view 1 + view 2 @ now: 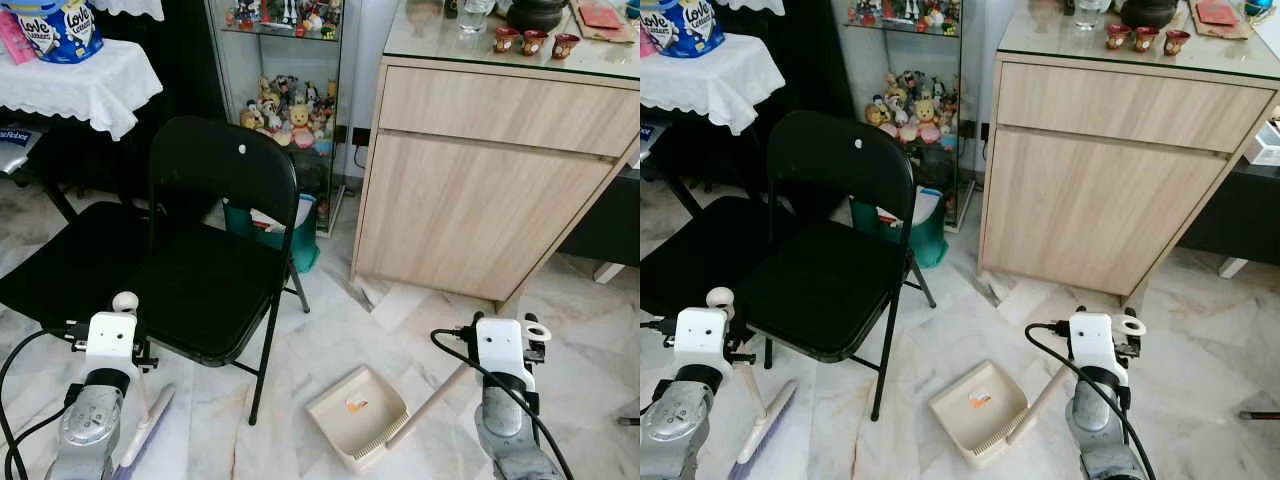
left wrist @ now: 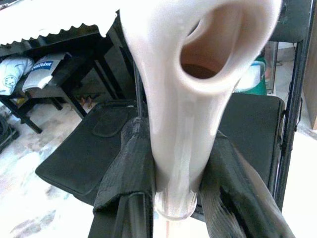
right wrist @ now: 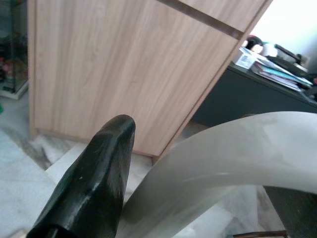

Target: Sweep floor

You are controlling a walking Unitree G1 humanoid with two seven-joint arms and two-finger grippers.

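My left gripper (image 2: 173, 148) is shut on the white broom handle (image 2: 183, 99), which has a hanging hole at its top end. The broom's pale lilac head (image 1: 148, 428) rests on the marble floor at lower left, beside the chair leg. A cream dustpan (image 1: 358, 415) lies flat on the floor at the bottom centre, with a small orange scrap inside it. Its long handle (image 1: 430, 403) slants up to my right gripper (image 3: 148, 168), which is shut on it near the looped white end (image 1: 538, 330). One black finger (image 3: 96, 173) presses against that loop.
A black folding chair (image 1: 215, 260) stands close ahead on the left, with another black seat (image 1: 60, 260) beside it. A wooden cabinet (image 1: 480, 180) is ahead on the right. A green bin (image 1: 285, 235) and a glass display case (image 1: 290, 110) stand behind. Bare floor lies between chair and cabinet.
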